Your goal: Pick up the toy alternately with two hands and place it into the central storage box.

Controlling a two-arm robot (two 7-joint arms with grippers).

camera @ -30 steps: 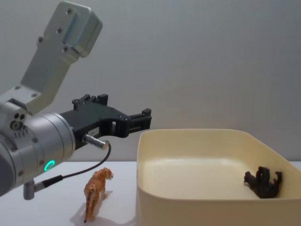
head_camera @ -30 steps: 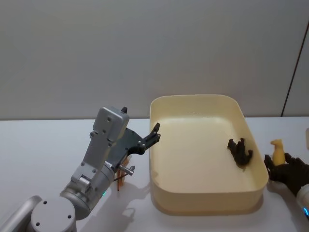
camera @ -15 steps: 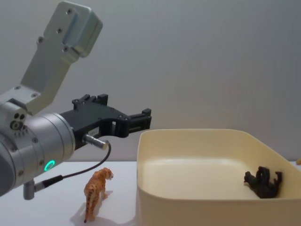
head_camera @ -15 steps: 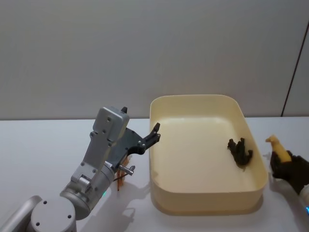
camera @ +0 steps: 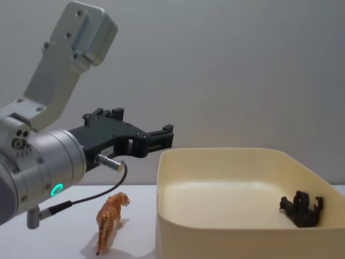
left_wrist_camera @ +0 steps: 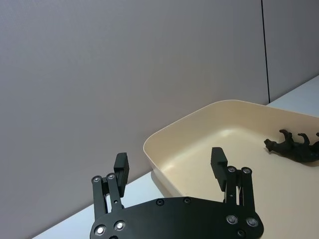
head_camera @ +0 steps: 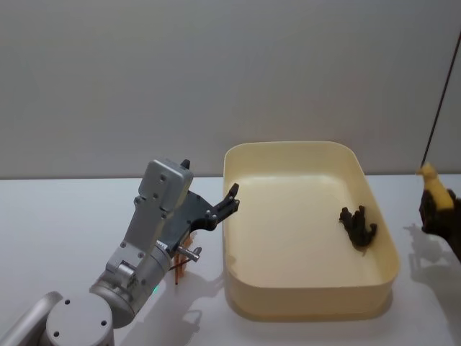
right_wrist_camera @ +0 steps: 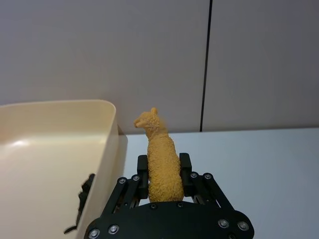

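Firmly clenched, the fingers [right_wrist_camera: 186, 168] of your right gripper [right_wrist_camera: 164, 162] press on both flanks of a tan llama figure [right_wrist_camera: 162, 149], whose neck and head rise clear above the black pads. That gripper hangs raised off the white table [head_camera: 65, 223] at the far right of the head view. It sits just outside the right wall of the cream-yellow storage box [head_camera: 310, 306], and the llama is not yet over the box. On your other side, the fingers [left_wrist_camera: 121, 165] of the left gripper [left_wrist_camera: 169, 163] stand spread wide with nothing between them. The left gripper hovers in the air just beside the box's left rim and points toward it. It is carried on a thick silver-grey arm [camera: 38, 162] with a glowing green ring [camera: 56, 189] near the wrist. Below that gripper an orange striped tiger figure [camera: 111, 218] stands upright on the table, near the box's left wall but apart from it and untouched. Inside the box a dark brown animal figure [head_camera: 358, 227] lies tipped over on the floor, close to the right-hand wall. You cannot tell from these views what animal it is.
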